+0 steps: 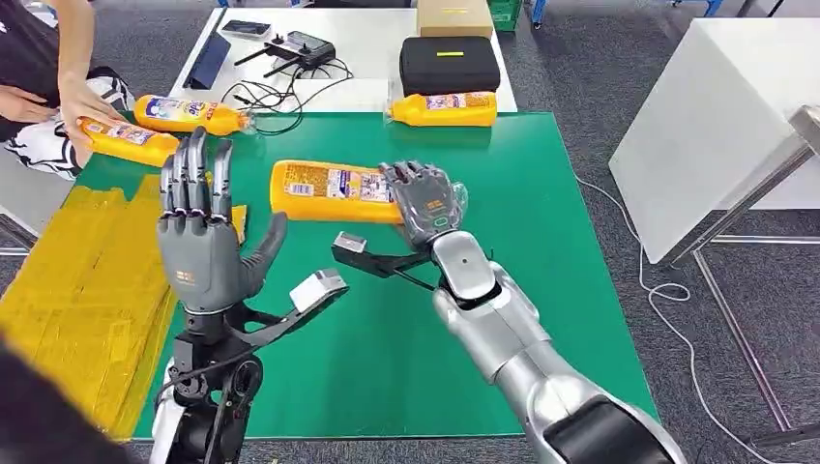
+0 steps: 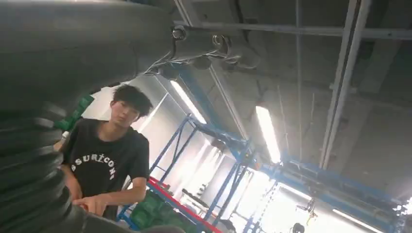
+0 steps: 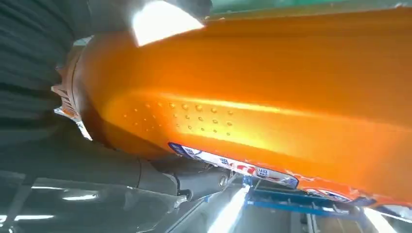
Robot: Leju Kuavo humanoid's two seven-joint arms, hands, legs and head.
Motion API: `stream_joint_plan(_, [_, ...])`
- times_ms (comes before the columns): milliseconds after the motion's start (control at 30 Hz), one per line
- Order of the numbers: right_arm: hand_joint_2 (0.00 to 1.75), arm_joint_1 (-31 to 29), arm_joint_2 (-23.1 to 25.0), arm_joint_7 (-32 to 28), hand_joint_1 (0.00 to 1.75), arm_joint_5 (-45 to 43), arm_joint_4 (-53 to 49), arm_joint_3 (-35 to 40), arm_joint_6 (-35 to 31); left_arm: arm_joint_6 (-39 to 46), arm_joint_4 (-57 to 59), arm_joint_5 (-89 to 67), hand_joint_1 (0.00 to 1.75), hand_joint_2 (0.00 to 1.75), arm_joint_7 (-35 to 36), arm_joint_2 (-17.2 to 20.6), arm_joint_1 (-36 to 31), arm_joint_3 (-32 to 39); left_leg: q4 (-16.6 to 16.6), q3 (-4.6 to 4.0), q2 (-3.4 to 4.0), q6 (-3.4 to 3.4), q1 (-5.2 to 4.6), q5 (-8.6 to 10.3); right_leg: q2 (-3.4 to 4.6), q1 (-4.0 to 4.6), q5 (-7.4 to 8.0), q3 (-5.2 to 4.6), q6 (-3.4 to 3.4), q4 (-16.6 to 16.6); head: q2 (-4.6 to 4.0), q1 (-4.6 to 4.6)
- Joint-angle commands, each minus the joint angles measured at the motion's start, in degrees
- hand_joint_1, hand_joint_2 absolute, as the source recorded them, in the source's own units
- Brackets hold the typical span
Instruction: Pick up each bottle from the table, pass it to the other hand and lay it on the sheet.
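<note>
the right hand [image 1: 425, 201] is wrapped round one end of an orange bottle [image 1: 334, 190], fingers closed over its top side; the right wrist view has the orange body pressed tight against the palm. the bottle lies level over the green mat [image 1: 541, 290], its free end stuck out toward the left hand, likely so that hand has bare plastic to take. whether it is lifted clear of the mat or just touching it, i cannot tell.

the left hand [image 1: 203, 232] stands upright near the free end but apart from it, fingers straight and spread, thumb out to the side, holding nothing. it looks posed as a waiting catcher, palm turned toward the far side of the table.

the yellow sheet [image 1: 87, 280] lies along the left side of the mat, just beside the left hand, which would explain the pass: the left arm reaches it more easily.

count: four bottles. one in the right hand, one [image 1: 443, 108] at the mat's far edge, one [image 1: 189, 113] at its far left corner, and one [image 1: 126, 141] under a person's hand [image 1: 82, 101]. none is on the sheet as far as i can see. two robot hands, one sheet, one mat.
</note>
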Motion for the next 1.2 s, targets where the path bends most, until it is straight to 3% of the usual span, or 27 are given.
stream_joint_plan(33, [1.75,-4.9,1.9,-0.3,1.75,0.4,2.9,-0.3,1.3,-0.2,5.3,-0.2,0.00,1.75,6.0,7.5,-3.3,-13.9,-0.1,0.17,0.04,-0.04,-0.02,-0.04,-0.03,0.00,-0.05,0.13,-0.01,0.0,0.00,-0.04])
stream_joint_plan(100, [1.75,-5.0,1.8,1.3,1.75,1.6,2.1,0.5,-1.6,-0.2,10.5,4.5,0.00,1.75,1.4,7.0,-4.1,-14.9,-0.1,0.25,-0.03,-0.03,-0.03,-0.04,-0.11,0.00,-0.08,0.22,-0.01,0.0,0.00,-0.02])
stream_joint_plan(233, [1.75,-5.9,2.4,2.3,1.75,1.5,1.4,1.4,-0.2,-0.2,16.4,3.5,0.00,1.75,-2.5,4.0,-5.2,-13.1,-0.1,0.34,0.07,-0.03,-0.03,-0.07,-0.06,-0.01,-0.08,0.30,0.00,0.0,0.00,-0.02])
stream_joint_plan(333, [1.75,-6.0,2.5,2.0,1.75,1.2,1.5,1.4,-0.3,-0.2,18.7,2.5,0.00,1.75,-2.0,4.3,-5.7,-14.9,-0.1,0.21,0.06,-0.02,-0.03,-0.05,-0.03,-0.01,-0.05,0.17,0.00,0.0,0.00,-0.04])
stream_joint_plan(400, [1.75,-6.1,2.8,1.7,1.75,1.3,1.8,0.9,-0.2,-0.2,20.0,2.4,0.00,1.75,-1.3,4.4,-6.0,-16.2,-0.2,0.73,0.04,-0.05,0.00,-0.18,-0.16,0.03,-0.20,0.69,-0.01,-0.1,0.00,0.02])
stream_joint_plan(467, [1.75,-6.0,2.9,1.4,1.75,1.0,1.9,0.9,-0.1,-0.2,21.1,2.4,0.00,1.75,-1.3,4.3,-6.2,-16.6,-0.1,0.20,0.03,-0.02,-0.04,-0.05,-0.03,-0.04,-0.05,0.16,0.00,0.0,0.00,-0.02])
stream_joint_plan(567, [1.75,-5.7,3.1,1.3,1.75,0.9,1.9,1.0,-0.2,-0.2,21.7,3.1,0.00,1.75,-0.3,4.9,-6.4,-18.2,-0.1,0.18,0.08,-0.02,-0.04,-0.04,0.01,-0.06,-0.04,0.13,0.00,0.0,0.00,-0.02])
stream_joint_plan(1200, [1.75,-5.4,3.2,1.5,1.75,0.9,1.7,1.1,-0.2,-0.2,22.4,3.0,0.00,1.75,-0.3,4.8,-6.4,-18.0,-0.1,0.26,0.19,-0.03,-0.03,-0.10,0.12,-0.05,-0.06,0.20,-0.01,0.0,0.00,-0.02])
